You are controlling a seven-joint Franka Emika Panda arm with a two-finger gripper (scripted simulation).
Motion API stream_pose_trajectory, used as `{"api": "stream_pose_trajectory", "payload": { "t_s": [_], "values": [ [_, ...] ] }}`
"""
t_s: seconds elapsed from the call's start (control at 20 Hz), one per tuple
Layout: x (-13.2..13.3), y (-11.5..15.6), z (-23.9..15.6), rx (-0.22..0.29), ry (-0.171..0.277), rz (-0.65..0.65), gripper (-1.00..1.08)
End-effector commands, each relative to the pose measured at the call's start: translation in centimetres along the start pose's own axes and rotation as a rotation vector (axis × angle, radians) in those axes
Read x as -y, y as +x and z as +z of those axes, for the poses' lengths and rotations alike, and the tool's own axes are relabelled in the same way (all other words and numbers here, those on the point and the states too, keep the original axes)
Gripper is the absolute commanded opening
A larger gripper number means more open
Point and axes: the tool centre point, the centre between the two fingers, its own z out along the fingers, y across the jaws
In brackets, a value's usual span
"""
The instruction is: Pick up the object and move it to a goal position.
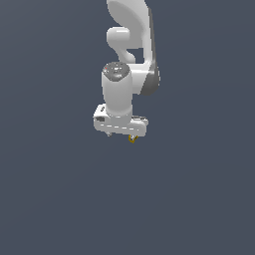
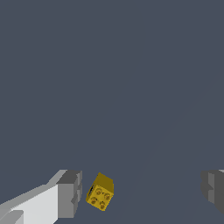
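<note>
One tiny mustard-yellow studded block [image 2: 100, 191], tilted, between the spread fingers of the gripper [image 2: 142, 192].

Plain dark slate-grey ground [image 1: 60, 199], uniform, featureless

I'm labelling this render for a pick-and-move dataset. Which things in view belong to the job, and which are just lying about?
Part of the job:
- yellow block, tilted, lying between the open jaws, close to one finger
- gripper

Just lying about:
- nothing else shows; only the plain grey floor
</note>
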Motion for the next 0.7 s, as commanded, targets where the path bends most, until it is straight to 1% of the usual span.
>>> {"api": "stream_pose_trajectory", "payload": {
  "t_s": [0.0,0.65],
  "values": [
    [0.5,-0.7,0.7,0.002,0.001,0.039,1.0],
    [3.1,-5.8,5.4,0.016,-0.003,0.324,1.0]
  ]
}}
